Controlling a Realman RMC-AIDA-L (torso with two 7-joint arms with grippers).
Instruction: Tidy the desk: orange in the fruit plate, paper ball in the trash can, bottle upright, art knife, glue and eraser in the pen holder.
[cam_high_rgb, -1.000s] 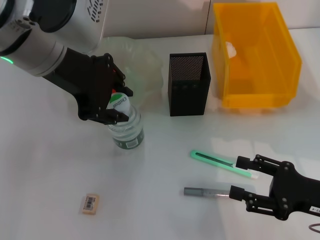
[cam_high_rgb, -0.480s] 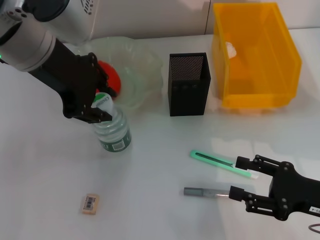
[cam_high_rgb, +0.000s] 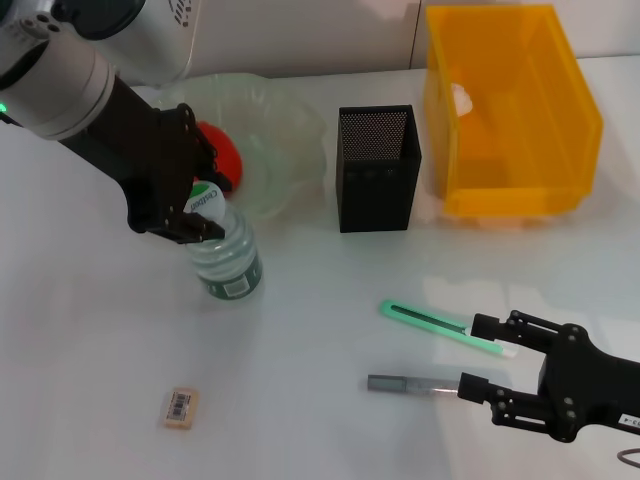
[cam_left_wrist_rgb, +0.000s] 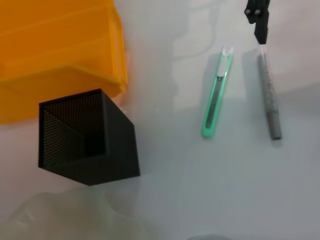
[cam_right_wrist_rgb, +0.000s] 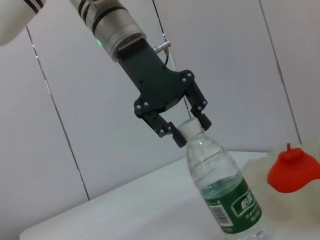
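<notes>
Around the bottle (cam_high_rgb: 226, 255) you have open desk (cam_high_rgb: 90, 330) on its near and left sides; only the eraser (cam_high_rgb: 180, 408) lies there, well apart. Behind it the plate (cam_high_rgb: 270, 140) with the orange (cam_high_rgb: 222, 150) blocks the way. Between holder (cam_high_rgb: 375, 168) and bin (cam_high_rgb: 510, 110) the gap is narrow. The knife (cam_high_rgb: 440, 326) and glue (cam_high_rgb: 405, 384) lie just beside the right gripper (cam_high_rgb: 478, 355).

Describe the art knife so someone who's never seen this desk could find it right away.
Start at the black mesh pen holder mid-desk and come toward the robot's right gripper. Two thin tools lie there, their ends near its fingertips. The art knife is the flat bright-green one with a dark strip down its middle, nearer the holder; its neighbour, the glue, is a plain grey stick.
</notes>
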